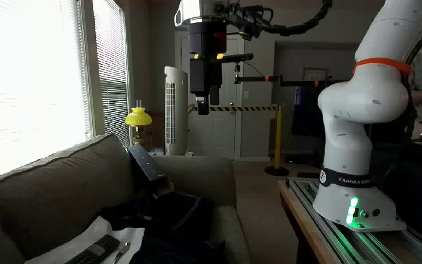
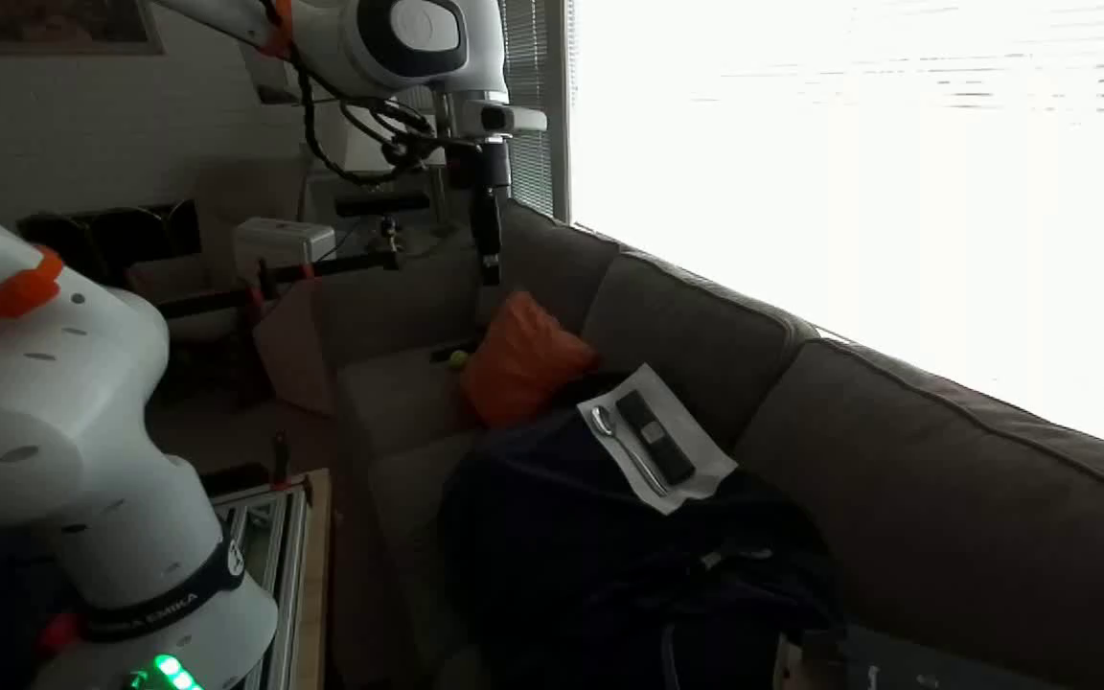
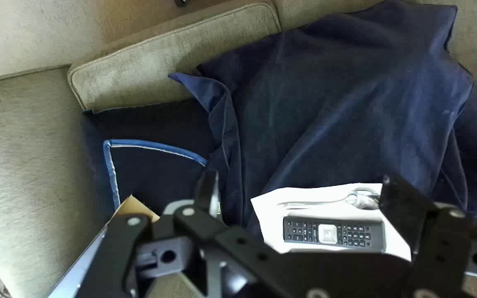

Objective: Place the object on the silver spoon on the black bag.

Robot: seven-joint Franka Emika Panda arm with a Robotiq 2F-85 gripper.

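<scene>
While the black gripper (image 3: 298, 190) is held with jaws apart, presumably for grasping, the slender silver metal spoon (image 3: 356, 200) is laid below them on a flat white sheet (image 3: 269, 213), likely for contrast, atop the slumped black fabric bag (image 3: 346, 111).

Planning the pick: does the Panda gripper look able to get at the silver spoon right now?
Probably yes: the gripper hangs open and empty, well above the couch, and the silver spoon lies uncovered on the white sheet. The remote alongside may crowd the grasp.
</scene>
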